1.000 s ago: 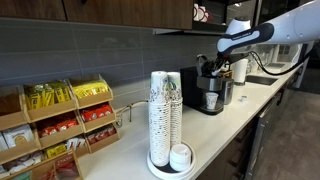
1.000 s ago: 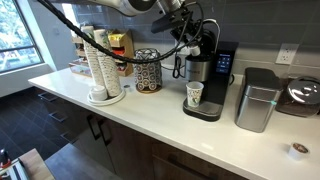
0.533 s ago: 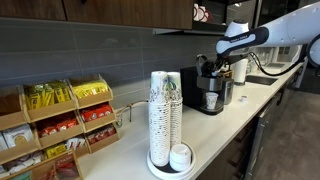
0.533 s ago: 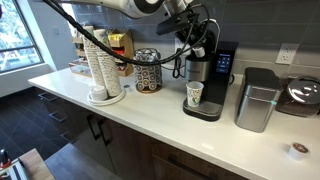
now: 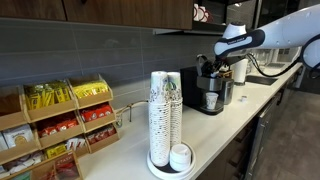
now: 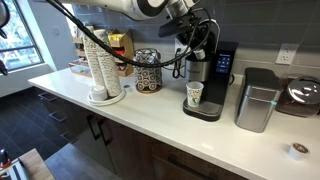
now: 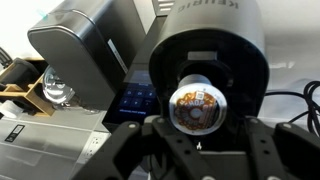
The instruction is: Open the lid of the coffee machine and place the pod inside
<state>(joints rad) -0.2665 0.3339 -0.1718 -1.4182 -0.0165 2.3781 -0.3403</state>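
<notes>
The coffee machine [image 6: 212, 82] stands on the white counter [image 6: 150, 122], back by the wall. The arm reaches over it, and the claw [image 7: 197, 130] hangs just above its top. In the wrist view the claw's two dark fingers [image 7: 140, 150] come in from the bottom, and they hold the pod [image 7: 195, 108] between them. The pod is small and round with a bright, colourful top. It is right over the dark round open top of the machine. The lid is raised open, and it is hard to tell if the pod touches the holder below. A paper cup [image 6: 194, 95] stands in the bay at the front of the machine. In an exterior view a silver bin [image 6: 257, 98] stands just to the right of the machine, and a tall stack of paper cups [image 6: 100, 62] stands well to the left. In an exterior view [image 5: 210, 88] the machine is far down the counter, the cup stack [image 5: 165, 110] is near, and racks of snacks [image 5: 60, 120] stand at the left.
</notes>
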